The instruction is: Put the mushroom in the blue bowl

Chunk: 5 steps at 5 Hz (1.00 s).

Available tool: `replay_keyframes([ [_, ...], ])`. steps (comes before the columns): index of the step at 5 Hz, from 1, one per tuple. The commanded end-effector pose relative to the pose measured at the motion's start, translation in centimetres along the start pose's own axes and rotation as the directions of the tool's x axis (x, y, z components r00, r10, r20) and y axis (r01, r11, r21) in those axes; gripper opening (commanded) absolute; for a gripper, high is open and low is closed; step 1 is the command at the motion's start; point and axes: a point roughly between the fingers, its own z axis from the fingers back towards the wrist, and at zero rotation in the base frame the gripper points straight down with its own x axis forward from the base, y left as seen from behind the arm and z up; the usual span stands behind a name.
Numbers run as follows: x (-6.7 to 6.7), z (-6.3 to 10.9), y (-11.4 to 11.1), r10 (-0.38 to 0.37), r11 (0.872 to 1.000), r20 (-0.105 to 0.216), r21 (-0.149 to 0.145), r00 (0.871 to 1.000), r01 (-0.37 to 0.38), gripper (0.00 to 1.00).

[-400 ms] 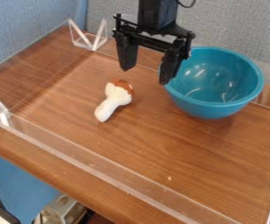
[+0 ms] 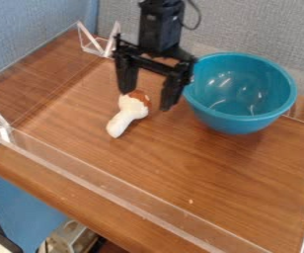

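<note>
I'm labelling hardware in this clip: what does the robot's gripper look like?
The gripper is all black: two long, straight fingers hanging from a blocky black crossbar, below a dark boxy wrist. No markings can be made out, but a black cable loops beside the wrist.

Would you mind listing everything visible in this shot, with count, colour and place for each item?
mushroom: one, cream stem with reddish-brown cap, lying on its side mid-table, left of the bowl.
blue bowl: one, teal-blue, upright at the right of the table, nothing visible inside.
table: one, brown wood, filling most of the view.
clear barrier: low transparent walls along the table's edges.
back wall: blue-grey, behind the table.
gripper: one, black, pointing down, open just above the mushroom's cap.
</note>
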Motion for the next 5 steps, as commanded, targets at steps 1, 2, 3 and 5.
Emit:
replay_keyframes([
  [1,0.1,-0.5,1.1,0.0,1.0,0.024,0.017,1.0,-0.001,1.0],
  [2,0.3,-1.9,1.4,-0.006,1.0,0.013,0.022,1.0,0.006,1.0],
  [3,0.5,-3.2,1.8,-0.011,1.0,0.004,0.025,1.0,0.011,1.0],
  [5,1.2,-5.4,2.8,-0.021,0.999,-0.008,0.031,1.0,0.022,1.0],
])
